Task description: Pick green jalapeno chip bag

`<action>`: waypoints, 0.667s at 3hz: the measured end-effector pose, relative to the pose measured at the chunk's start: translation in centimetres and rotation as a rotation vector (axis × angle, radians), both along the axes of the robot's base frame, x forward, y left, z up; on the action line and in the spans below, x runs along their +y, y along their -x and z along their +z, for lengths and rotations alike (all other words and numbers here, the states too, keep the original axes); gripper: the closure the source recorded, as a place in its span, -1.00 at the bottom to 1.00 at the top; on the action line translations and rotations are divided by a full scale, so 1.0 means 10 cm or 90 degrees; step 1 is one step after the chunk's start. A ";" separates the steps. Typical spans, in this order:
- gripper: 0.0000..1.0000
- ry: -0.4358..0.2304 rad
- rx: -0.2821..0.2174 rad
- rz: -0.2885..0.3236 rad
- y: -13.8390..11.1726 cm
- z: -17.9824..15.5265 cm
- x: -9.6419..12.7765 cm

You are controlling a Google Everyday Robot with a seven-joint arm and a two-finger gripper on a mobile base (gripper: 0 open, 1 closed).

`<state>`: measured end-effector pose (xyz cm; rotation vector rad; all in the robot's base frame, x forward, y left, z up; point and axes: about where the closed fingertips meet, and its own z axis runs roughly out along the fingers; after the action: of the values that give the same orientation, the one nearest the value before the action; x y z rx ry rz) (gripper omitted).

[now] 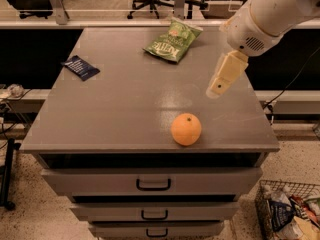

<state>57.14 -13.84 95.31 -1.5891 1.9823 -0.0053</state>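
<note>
Your pincer hangs over the right side of the cabinet top, touching nothing; it is released. The green jalapeno chip bag lies near the far edge, well apart from it.

Grey table bears green jalapeno chip bag, orange, blue packet; gripper hovers above it

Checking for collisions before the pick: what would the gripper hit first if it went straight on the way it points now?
Probably the bare tabletop just behind the orange. The gripper hangs over the table's right side, pointing down and left, away from the chip bag; its height is unclear.
</note>
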 end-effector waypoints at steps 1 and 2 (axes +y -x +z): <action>-1.00 -0.040 -0.002 -0.019 -0.16 -0.07 0.10; -1.00 -0.093 -0.017 -0.037 -0.52 -0.16 0.36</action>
<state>62.34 -10.26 93.71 -1.4310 1.9618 0.0933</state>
